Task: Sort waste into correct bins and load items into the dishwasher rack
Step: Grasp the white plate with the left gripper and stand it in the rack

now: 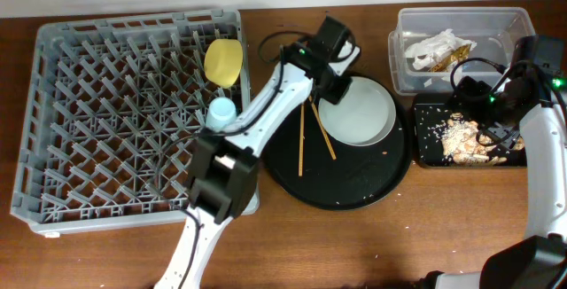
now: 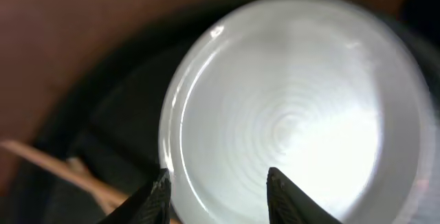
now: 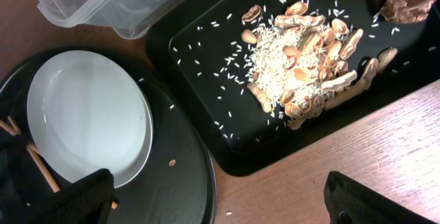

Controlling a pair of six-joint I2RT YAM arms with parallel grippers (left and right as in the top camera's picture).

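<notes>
The round white-grey plate (image 1: 361,113) lies on the large round black tray (image 1: 341,190), with the two chopsticks (image 1: 302,138) beside it on the left. My left gripper (image 1: 331,81) is open at the plate's left rim. In the left wrist view its fingers (image 2: 218,191) straddle the rim of the plate (image 2: 295,107), one outside and one over the inside. My right gripper (image 1: 496,116) is open and empty over the black rectangular tray (image 1: 426,143) of food scraps (image 1: 465,136). The yellow bowl (image 1: 223,61) and light blue cup (image 1: 221,112) stand in the rack (image 1: 106,121). The pink cup is out of view.
The clear tub (image 1: 461,23) at the back right holds white napkins and a wrapper (image 1: 436,51). In the right wrist view, rice and shells (image 3: 302,59) are heaped in the black tray (image 3: 199,52), a brown lump (image 3: 410,1) lies at its corner, and bare table lies between my fingers (image 3: 227,200).
</notes>
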